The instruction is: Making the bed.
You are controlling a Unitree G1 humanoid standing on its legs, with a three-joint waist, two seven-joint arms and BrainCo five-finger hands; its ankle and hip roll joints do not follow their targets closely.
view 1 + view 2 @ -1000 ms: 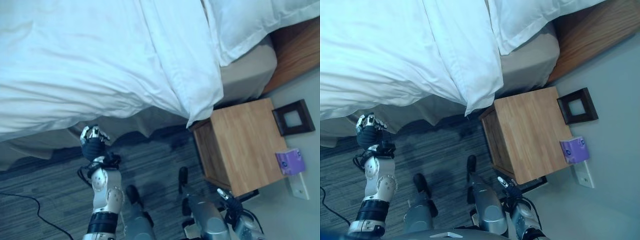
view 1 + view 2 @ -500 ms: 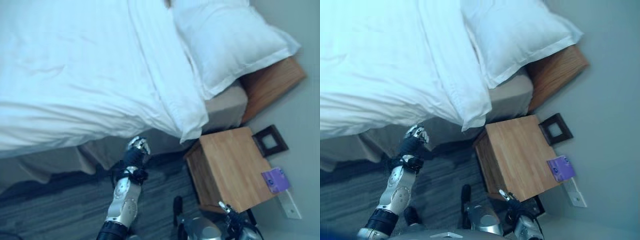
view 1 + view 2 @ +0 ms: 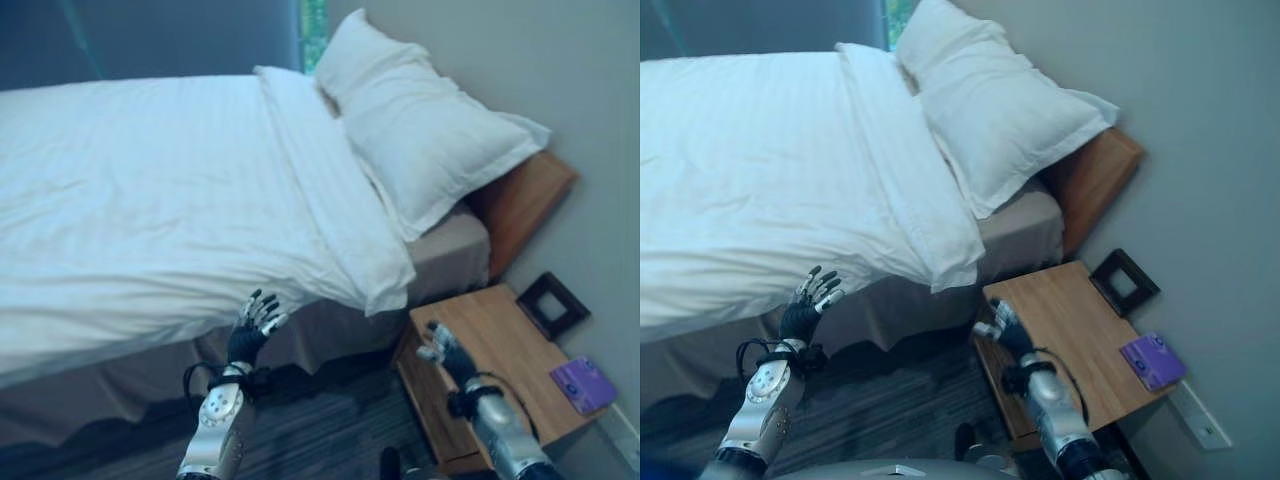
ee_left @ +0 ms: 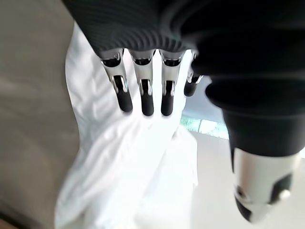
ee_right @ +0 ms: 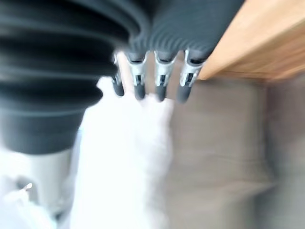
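Bed [image 3: 450,240]: white duvet [image 3: 150,200] spread over it, near corner hanging over the side by the nightstand [image 3: 500,345].
Pillow [image 3: 420,130]: at head end, leaning on wooden headboard [image 3: 520,205].
L hand [image 3: 252,325]: raised just below duvet edge, fingers [image 4: 143,90] straight & spread, holding nothing.
R hand [image 3: 445,352]: in front of nightstand, fingers [image 5: 159,78] extended, nothing held.
Nightstand top: dark frame [image 3: 552,303], purple pack [image 3: 583,383].
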